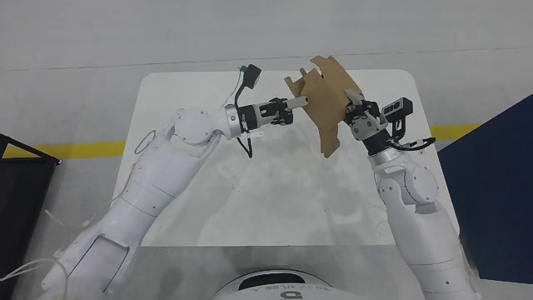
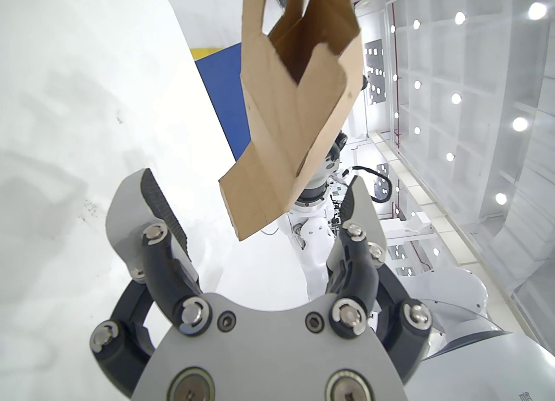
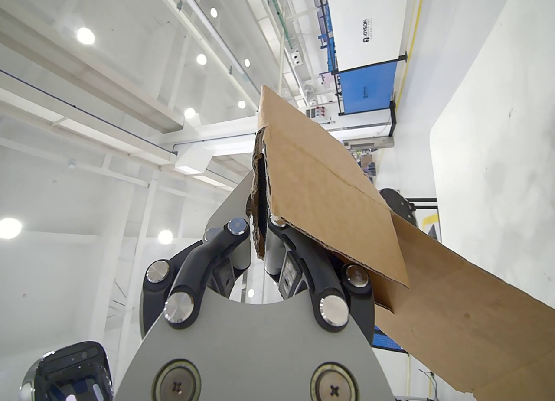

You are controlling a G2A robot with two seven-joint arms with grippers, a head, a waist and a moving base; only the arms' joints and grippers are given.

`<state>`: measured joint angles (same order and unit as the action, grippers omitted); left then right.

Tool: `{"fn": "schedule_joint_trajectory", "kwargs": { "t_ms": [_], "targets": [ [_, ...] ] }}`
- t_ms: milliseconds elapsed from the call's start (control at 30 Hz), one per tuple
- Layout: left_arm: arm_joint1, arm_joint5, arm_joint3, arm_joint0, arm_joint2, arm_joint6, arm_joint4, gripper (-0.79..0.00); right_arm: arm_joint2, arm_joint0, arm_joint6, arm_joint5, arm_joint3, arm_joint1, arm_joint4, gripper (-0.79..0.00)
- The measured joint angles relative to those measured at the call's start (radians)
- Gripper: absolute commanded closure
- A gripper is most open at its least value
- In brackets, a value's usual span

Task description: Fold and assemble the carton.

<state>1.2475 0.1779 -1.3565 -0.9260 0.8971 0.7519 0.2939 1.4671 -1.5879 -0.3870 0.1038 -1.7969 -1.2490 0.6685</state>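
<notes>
The carton [image 1: 329,100] hangs off just the right fingers [image 3: 234,203] pinching its 3 o'clock edge, left fingers [image 2: 125,203] spread at 9, so a shove could twist it loose.

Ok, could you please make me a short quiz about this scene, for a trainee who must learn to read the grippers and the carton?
1. True or false: the right gripper is shut on the carton.
2. The left gripper is: A) open, B) shut on the carton, C) shut on nothing.
3. Fill in: the carton is held ___ the table.

Key: 1 true; 2 A; 3 above.
</notes>
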Motion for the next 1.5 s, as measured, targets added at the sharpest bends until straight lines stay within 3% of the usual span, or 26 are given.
{"fn": "schedule_joint_trajectory", "kwargs": {
  "t_ms": [100, 300, 433, 500, 633, 667, 700, 733, 800, 933, 1133, 1500],
  "targets": [
    [0.000, 0.014, 0.000, -0.018, 0.023, -0.051, 0.018, -0.748, -0.003, -0.005, 0.002, 0.020, -0.007, 0.000, -0.037, 0.000],
    [-0.003, -0.012, -0.019, -0.050, 0.056, -0.090, 0.031, -0.462, -0.009, -0.010, 0.022, 0.049, -0.016, -0.002, -0.066, 0.000],
    [-0.003, -0.029, -0.027, -0.053, 0.057, -0.072, 0.027, -0.323, -0.020, -0.016, 0.022, 0.068, -0.027, -0.002, -0.105, 0.000],
    [-0.001, -0.036, -0.027, -0.050, 0.056, -0.069, 0.025, -0.175, -0.025, -0.020, 0.020, 0.078, -0.033, -0.003, -0.123, 0.000],
    [0.002, -0.046, -0.027, -0.048, 0.057, -0.074, 0.022, 0.000, -0.032, -0.030, 0.013, 0.102, -0.044, -0.003, -0.149, 0.000],
    [0.002, -0.047, -0.028, -0.048, 0.057, -0.074, 0.022, 0.000, -0.032, -0.032, 0.012, 0.106, -0.045, -0.003, -0.151, -0.009],
    [0.002, -0.046, -0.028, -0.048, 0.058, -0.073, 0.023, 0.000, -0.032, -0.034, 0.010, 0.108, -0.047, -0.003, -0.153, -0.200],
    [0.003, -0.043, -0.030, -0.048, 0.060, -0.070, 0.023, 0.000, -0.032, -0.035, 0.005, 0.112, -0.048, -0.003, -0.154, -0.305],
    [0.003, -0.030, -0.031, -0.049, 0.062, -0.059, 0.023, 0.000, -0.032, -0.038, -0.007, 0.117, -0.049, -0.003, -0.154, -0.388],
    [0.002, 0.005, -0.026, -0.049, 0.068, -0.010, 0.032, 0.000, -0.029, -0.038, -0.034, 0.140, -0.047, -0.001, -0.165, -0.388],
    [-0.004, 0.032, -0.009, -0.042, 0.089, 0.069, 0.035, 0.000, -0.013, -0.028, -0.064, 0.149, -0.041, 0.001, -0.162, -0.308],
    [-0.028, 0.047, -0.024, -0.048, 0.162, 0.199, 0.021, 0.000, 0.021, -0.009, -0.208, 0.096, -0.031, 0.016, -0.185, -0.268]
  ]
}}
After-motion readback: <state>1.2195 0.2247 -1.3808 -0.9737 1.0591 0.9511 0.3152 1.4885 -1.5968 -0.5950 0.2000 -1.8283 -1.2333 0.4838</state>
